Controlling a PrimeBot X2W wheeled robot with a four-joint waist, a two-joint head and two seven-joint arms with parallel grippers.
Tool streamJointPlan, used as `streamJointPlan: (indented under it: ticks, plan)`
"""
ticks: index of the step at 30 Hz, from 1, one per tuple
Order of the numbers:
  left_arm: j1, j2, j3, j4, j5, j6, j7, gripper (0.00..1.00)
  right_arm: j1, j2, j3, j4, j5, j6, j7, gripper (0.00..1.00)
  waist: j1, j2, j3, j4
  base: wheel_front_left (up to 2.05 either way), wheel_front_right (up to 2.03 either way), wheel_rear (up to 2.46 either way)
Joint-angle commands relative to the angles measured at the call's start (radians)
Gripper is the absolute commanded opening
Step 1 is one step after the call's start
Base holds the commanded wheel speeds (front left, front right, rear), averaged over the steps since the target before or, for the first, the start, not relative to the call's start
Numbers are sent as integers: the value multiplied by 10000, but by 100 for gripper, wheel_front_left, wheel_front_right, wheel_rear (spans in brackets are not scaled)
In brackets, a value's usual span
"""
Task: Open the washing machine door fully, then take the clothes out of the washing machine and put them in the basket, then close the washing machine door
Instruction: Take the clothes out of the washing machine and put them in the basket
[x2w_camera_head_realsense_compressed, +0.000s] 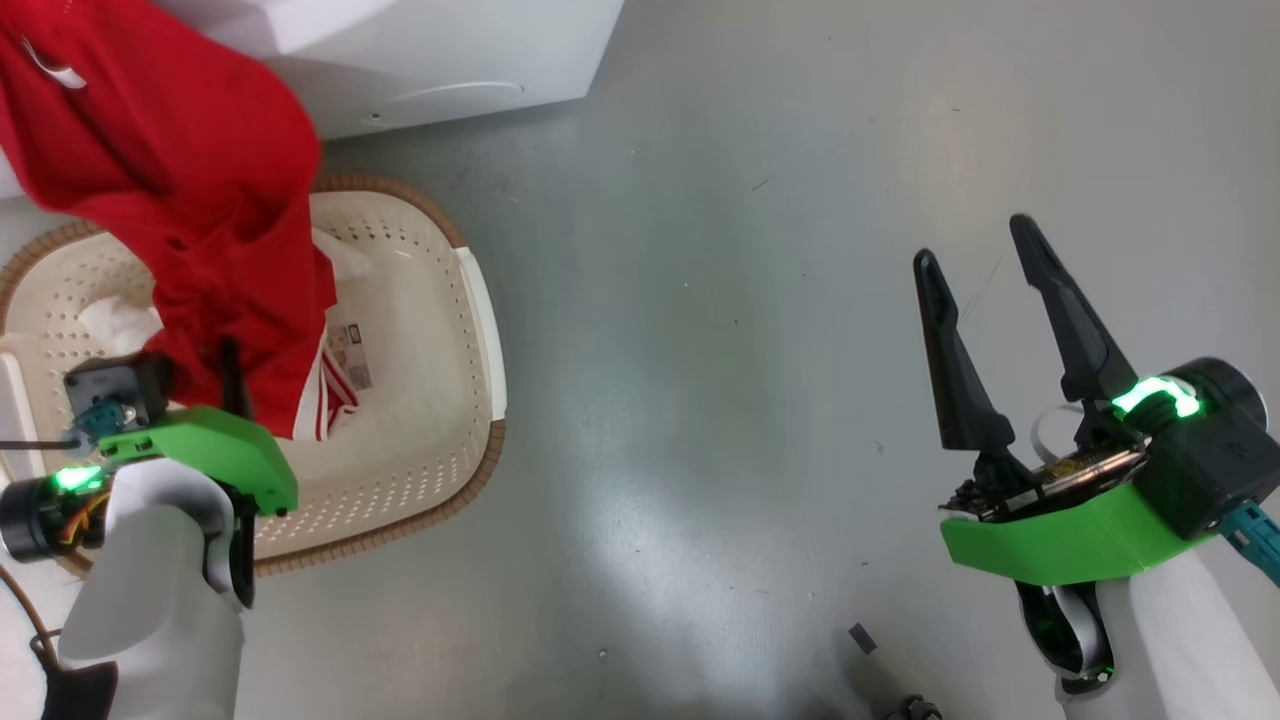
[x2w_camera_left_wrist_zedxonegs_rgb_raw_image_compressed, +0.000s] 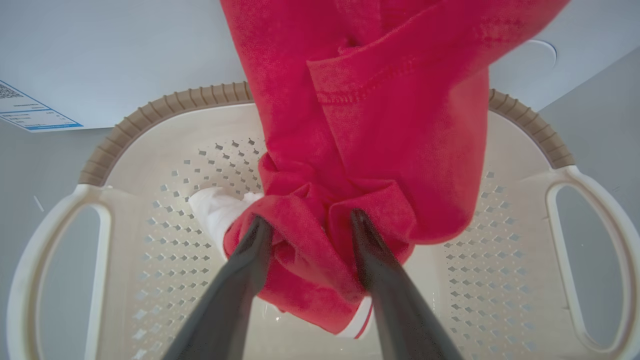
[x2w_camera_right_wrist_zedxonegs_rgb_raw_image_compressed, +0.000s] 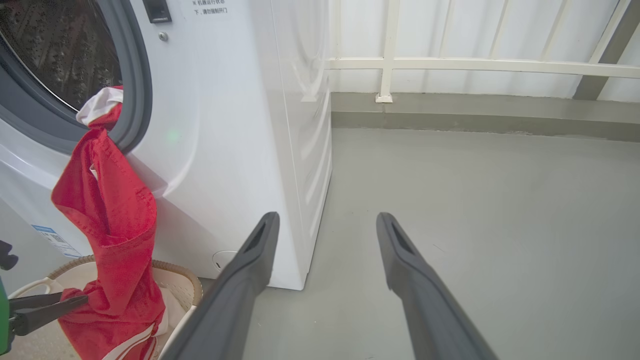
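While the clothes (x2w_camera_head_realsense_compressed: 200, 200) hang into the basket (x2w_camera_head_realsense_compressed: 455, 330), head view has the left claw (x2w_camera_head_realsense_compressed: 228, 375) at their lower end and the right claw (x2w_camera_head_realsense_compressed: 985, 250) open, empty, at 3 o'clock. Left wrist: fingers parted around bunched cloth, grip uncertain. Right wrist: cloth's long axis climbs toward 12 o'clock; top end on the washing machine (x2w_camera_right_wrist_zedxonegs_rgb_raw_image_compressed: 225, 125) gasket.

red clothes (x2w_camera_head_realsense_compressed: 200, 200) were draped into the basket (x2w_camera_head_realsense_compressed: 482, 300), left gripper (x2w_camera_head_realsense_compressed: 226, 385) buried in them; right gripper (x2w_camera_head_realsense_compressed: 972, 242) was held spread above grey floor (x2w_camera_head_realsense_compressed: 700, 350).
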Motion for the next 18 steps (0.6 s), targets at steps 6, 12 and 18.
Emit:
streamJointPlan:
  ticks: [6,12,18]
  plan:
    - [259,272,447,-844,-1,-67,-120,100,-46,-66,244,-213,84,63,-63,100,0,0,4,41,0,0,0]
    - [461,279,612,-1697,54,-221,-120,100,-52,-66,217,-216,124,63,-63,100,0,0,23,62,0,0,0]
    - [1195,-55,812,-3834,212,-401,-120,100,4,-66,130,-221,115,63,-63,100,0,0,-19,222,0,0,0]
